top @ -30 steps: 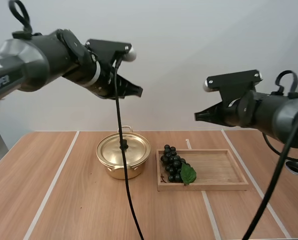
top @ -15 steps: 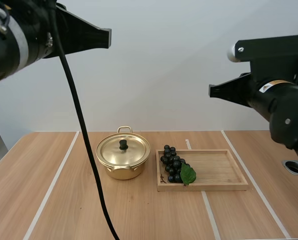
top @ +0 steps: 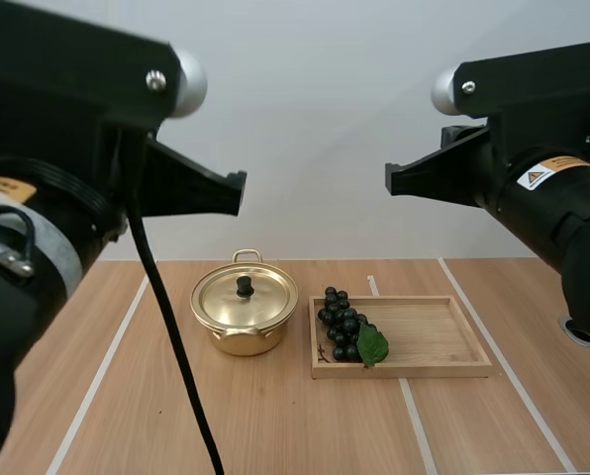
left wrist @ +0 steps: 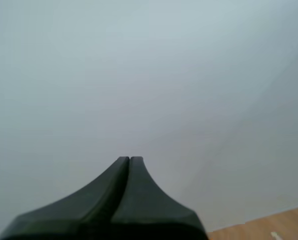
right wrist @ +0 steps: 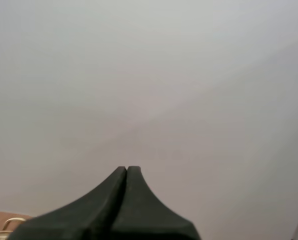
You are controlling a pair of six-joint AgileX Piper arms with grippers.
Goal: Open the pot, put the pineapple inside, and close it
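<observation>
Overhead, the left gripper (top: 238, 193) and right gripper (top: 392, 180) hang high above the table (top: 156, 396), tips pointing toward each other. The gold pot (top: 244, 322) sits far below the gap between them, its lid (top: 260, 297) on. Below the right gripper, a bunch of dark grapes (top: 343, 325) lies in the wooden tray (top: 434, 336), at the end beside the pot. The wrist views settle what the high view leaves unclear: each gripper's fingers press together as one dark wedge, clenched on nothing. The right wrist view also catches a gold pot handle beyond its fingers.
</observation>
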